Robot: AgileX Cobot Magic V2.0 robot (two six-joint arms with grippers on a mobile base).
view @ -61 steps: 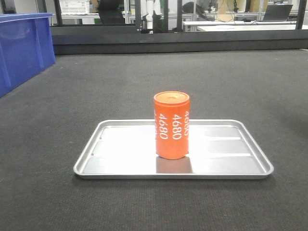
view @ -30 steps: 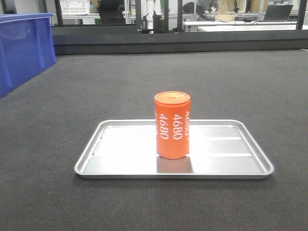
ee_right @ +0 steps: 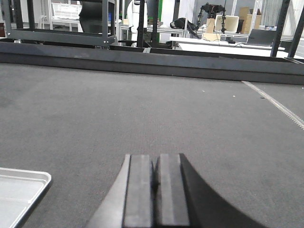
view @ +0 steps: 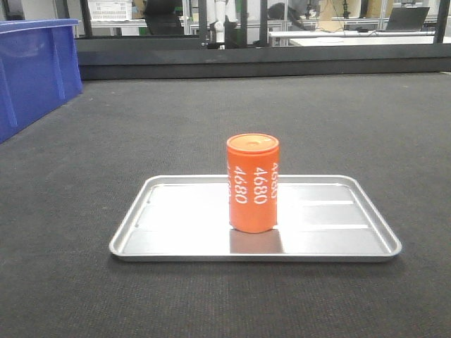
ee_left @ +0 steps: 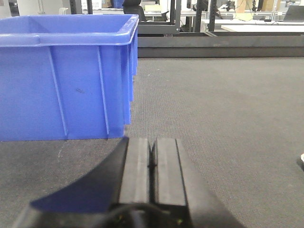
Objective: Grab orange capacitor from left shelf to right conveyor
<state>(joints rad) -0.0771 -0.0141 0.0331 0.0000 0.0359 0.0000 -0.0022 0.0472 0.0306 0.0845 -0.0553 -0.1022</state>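
The left gripper (ee_left: 152, 164) has its fingers (ee_left: 136, 164) pressed flat together on nothing, low over the dark belt (ee_left: 223, 104) with the blue bin (ee_left: 66, 80) just ahead and to its left; the right gripper (ee_right: 156, 187) is likewise closed and empty, also low over the belt, with a corner of the tray (ee_right: 21, 190) at its lower left. The capacitor (view: 252, 183) stands upright near the middle of the silver tray (view: 352, 243), which lies flat on the belt, so it appears already on the conveyor and free of both arms. The main risk from here is a careless arm move: being tall and narrow on a slick metal surface, the cylinder would probably tip or slide if a passing arm clipped it or nudged the tray's rim. The right arm sits nearest the tray, so it looks like the likelier culprit. As for containers, the tray holds only the capacitor; the bin's inside is hidden behind its wall in both views, so its contents cannot be told. No shelf is in view.
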